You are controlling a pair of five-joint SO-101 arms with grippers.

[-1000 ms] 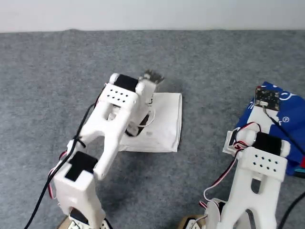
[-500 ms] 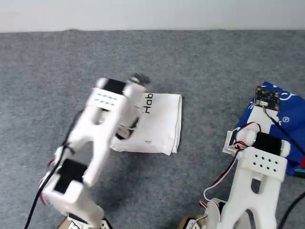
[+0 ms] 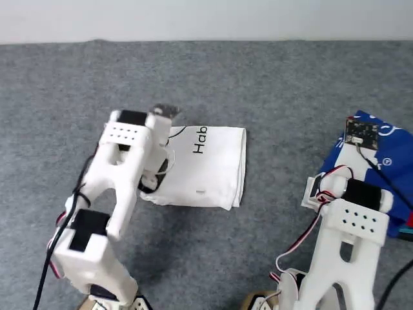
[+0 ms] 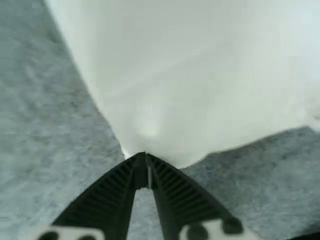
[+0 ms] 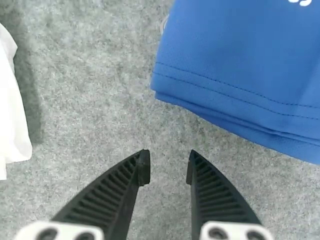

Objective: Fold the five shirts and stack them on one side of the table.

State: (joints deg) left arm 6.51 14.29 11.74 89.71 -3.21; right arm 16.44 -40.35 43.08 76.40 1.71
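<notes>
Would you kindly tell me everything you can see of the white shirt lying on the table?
The white shirt is folded into a rough rectangle and lies flat on the grey, felt-like table. It looks like soft, thin fabric, with dark lettering near its far edge and folded layers showing along one side. The left gripper is shut at its near corner, which is drawn slightly out of line with the rest.

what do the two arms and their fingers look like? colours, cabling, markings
The left arm and right arm are white plastic shells with black servo blocks and rows of small holes. A black cable runs along the left arm; red, white and black wires loop at the right arm, which carries a small dark circuit board. The fingers are black, ribbed and tapered.
</notes>
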